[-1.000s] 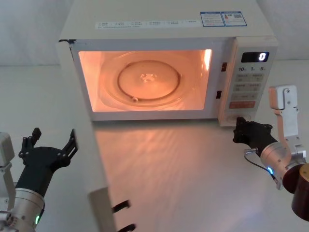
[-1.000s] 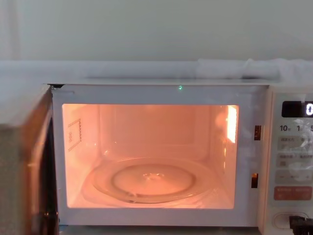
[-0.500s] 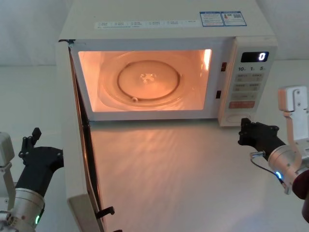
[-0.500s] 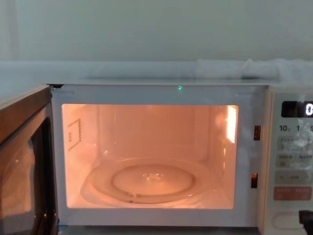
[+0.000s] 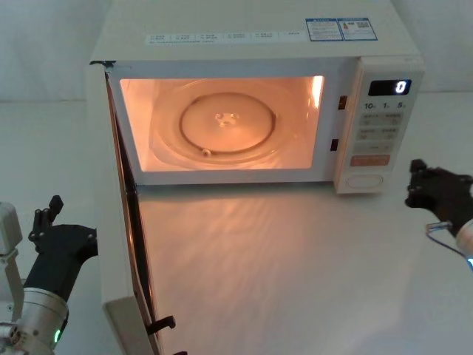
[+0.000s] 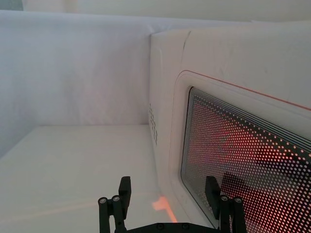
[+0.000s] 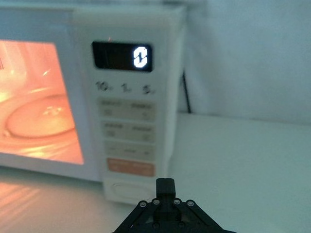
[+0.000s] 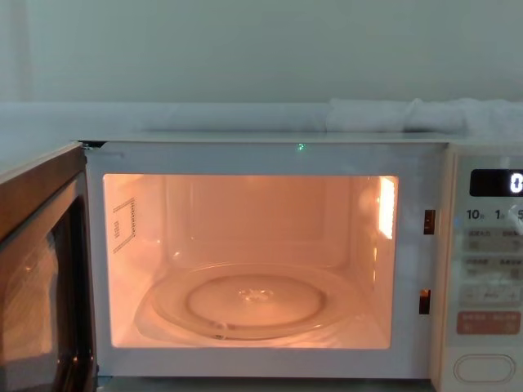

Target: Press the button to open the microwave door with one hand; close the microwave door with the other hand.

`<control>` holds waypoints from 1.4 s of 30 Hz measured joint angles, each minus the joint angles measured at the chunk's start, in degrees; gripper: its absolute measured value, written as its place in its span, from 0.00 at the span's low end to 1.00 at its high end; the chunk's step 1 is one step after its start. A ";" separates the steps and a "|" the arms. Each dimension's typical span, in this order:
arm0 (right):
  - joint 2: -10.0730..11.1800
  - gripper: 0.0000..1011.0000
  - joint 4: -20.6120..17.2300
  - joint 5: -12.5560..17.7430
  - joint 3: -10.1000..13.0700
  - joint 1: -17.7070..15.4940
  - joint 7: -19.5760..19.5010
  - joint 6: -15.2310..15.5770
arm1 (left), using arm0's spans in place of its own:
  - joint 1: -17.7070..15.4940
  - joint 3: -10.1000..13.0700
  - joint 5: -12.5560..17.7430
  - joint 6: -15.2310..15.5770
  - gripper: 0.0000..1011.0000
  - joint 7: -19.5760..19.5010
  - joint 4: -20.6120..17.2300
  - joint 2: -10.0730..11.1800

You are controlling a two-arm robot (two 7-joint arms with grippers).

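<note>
The microwave door stands swung wide open on its left hinge, edge-on in the head view. Its dark window with the thin red outline faces my left gripper, which is open just beside the door's outer face. In the head view the left gripper sits low at the left, one finger hidden behind the door. The cream pill-shaped button lies at the bottom of the control panel. My right gripper is shut and hangs to the right of the button, clear of it.
The lit cavity holds a glass turntable. The display reads 0. An orange-red key sits just above the button. The white table spreads in front of the microwave. Two door latches stick out near the front edge.
The door swung further open to the left, then stopped. My right gripper drew back to the right, away from the button. The left gripper stayed put.
</note>
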 joint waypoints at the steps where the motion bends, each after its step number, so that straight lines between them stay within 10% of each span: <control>1: 0.23 0.00 -0.04 0.13 0.30 -0.16 0.17 -0.47 | 0.00 0.00 0.00 0.00 0.99 0.00 0.00 0.00; 13: 1.92 0.00 -0.09 1.81 2.57 -2.18 1.22 -7.07 | 0.00 0.00 0.00 0.00 0.99 0.00 0.00 0.00; 27: 1.73 0.00 -0.26 1.83 2.14 -2.66 1.08 -7.91 | 0.00 0.00 0.00 0.00 0.99 0.00 0.00 0.00; 42: 1.80 0.41 -0.28 1.81 2.24 -2.56 1.11 -7.74 | 0.00 0.00 0.00 0.00 0.99 0.00 0.00 0.00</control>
